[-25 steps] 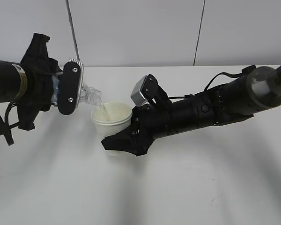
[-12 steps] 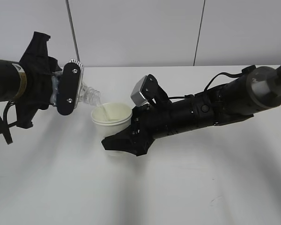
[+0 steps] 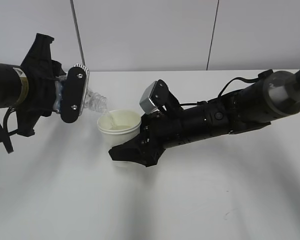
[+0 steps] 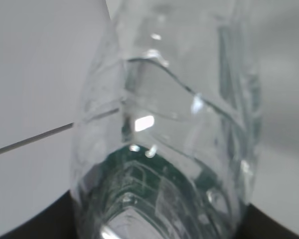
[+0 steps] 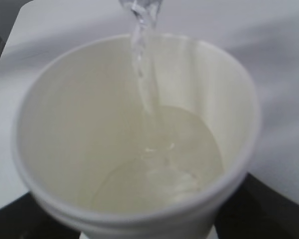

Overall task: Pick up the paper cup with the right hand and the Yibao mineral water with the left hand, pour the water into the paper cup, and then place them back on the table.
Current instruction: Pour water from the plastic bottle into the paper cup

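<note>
A: Where's the bottle relative to the left pincer?
B: The Yibao mineral water is clamped in it, tipped nearly flat, neck sticking out to the right past the fingers. Mouth sits just over the near-left rim of the paper cup. Left wrist view is all clear ribbed plastic, green label at the bottom of frame.

A: Pouring?
B: Yes. Right wrist view shows a thin stream dropping from the top edge into the cup, with a shallow pool of water at the bottom. Stream lands left of centre.

A: And the cup relative to the right pincer?
B: Gripped. Fingers wrap the lower cup body from the right and front; the rim stands clear above them. Cup upright, mouth open upward. Whether its base touches the desk I can't tell; the black fingers hide it.

A: Arms touching each other?
B: No. Left arm comes in from the left edge, right arm from the right at a slant. Only the bottle neck and cup rim are close, not touching as far as I can see.
</note>
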